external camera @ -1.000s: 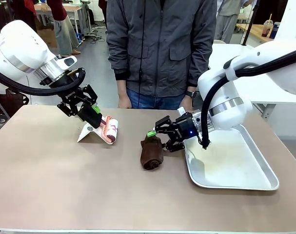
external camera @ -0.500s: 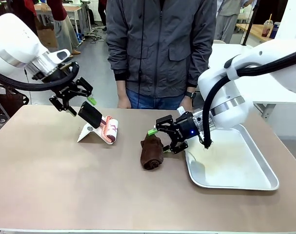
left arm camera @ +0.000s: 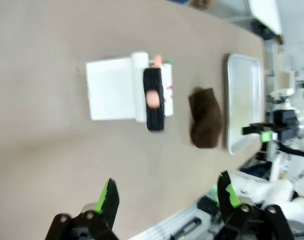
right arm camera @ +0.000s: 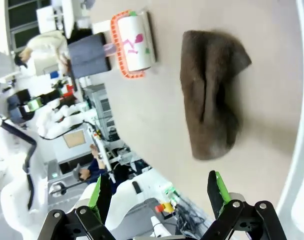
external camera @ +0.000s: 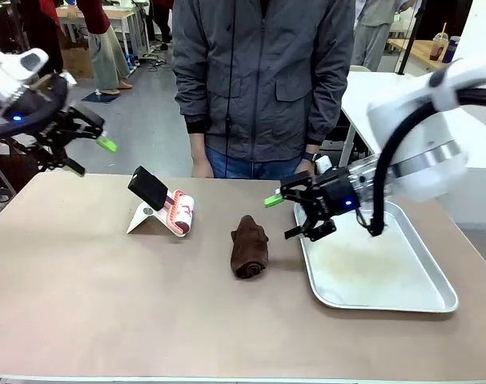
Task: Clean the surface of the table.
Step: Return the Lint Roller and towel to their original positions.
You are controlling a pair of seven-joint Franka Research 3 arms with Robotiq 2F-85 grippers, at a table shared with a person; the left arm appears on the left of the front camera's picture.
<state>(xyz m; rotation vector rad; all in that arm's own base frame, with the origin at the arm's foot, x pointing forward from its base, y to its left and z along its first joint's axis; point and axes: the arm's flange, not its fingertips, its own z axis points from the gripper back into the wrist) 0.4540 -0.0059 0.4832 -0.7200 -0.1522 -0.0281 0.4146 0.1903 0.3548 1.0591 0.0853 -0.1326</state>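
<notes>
The taupe table [external camera: 106,304] carries a lint roller [external camera: 178,213] with a black handle, resting on a white stand, and a crumpled brown cloth [external camera: 249,246] near the middle. My left gripper [external camera: 90,156] hangs open in the air at the far left, well away from the roller. My right gripper [external camera: 284,216] is open and empty, above the tray's left rim and just right of the cloth. The left wrist view looks down on the roller [left arm camera: 153,97] and cloth [left arm camera: 206,117] beyond its open gripper [left arm camera: 167,197]. In the right wrist view the cloth [right arm camera: 212,107] lies ahead of its open gripper [right arm camera: 159,192].
A silver metal tray [external camera: 419,300] lies on the table's right side. A person in a grey jacket [external camera: 263,80] stands at the far edge, hands [external camera: 202,168] near the table. The front half of the table is bare.
The left gripper let go of the roller's handle, opened and drew back up and left. The right gripper opened off the cloth and moved up and right toward the tray.
</notes>
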